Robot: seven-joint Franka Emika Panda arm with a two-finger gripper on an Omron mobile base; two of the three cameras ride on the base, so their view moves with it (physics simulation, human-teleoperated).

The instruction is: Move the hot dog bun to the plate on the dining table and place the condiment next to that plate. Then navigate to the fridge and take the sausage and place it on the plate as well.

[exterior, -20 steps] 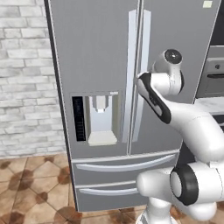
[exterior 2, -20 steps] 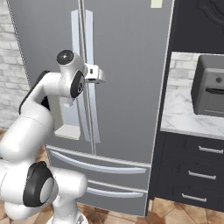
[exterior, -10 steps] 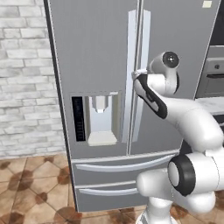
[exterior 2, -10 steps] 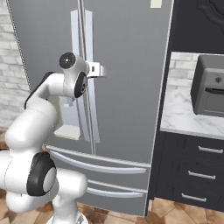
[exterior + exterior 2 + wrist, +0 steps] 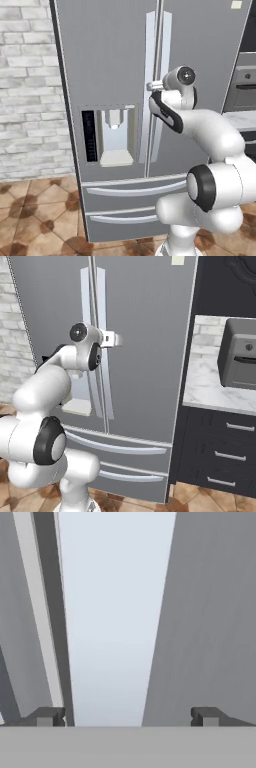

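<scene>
The silver-grey fridge (image 5: 110, 60) (image 5: 145, 356) stands right in front of me with both upper doors shut. My gripper (image 5: 116, 339) (image 5: 127, 717) is open and held up against the middle of the doors at handle height. In the hand view a pale vertical door handle (image 5: 110, 612) fills the gap between the two dark fingertips (image 5: 47, 717), and I cannot tell whether they touch it. In the left base view the hand shows to the left of the wrist, across the long handles (image 5: 164, 40). The sausage, hot dog bun, plate, condiment and dining table are out of view.
A water dispenser (image 5: 115, 135) sits in the left door and two drawers (image 5: 130, 190) below. A brick wall (image 5: 25, 75) stands on the left. To the right are black cabinets (image 5: 220, 456), a marble counter (image 5: 210, 386) and a grey oven-like appliance (image 5: 240, 361).
The arm has stretched forward, bringing the hand closer to the fridge's handles. The jaws have stayed open and the doors have not moved.
</scene>
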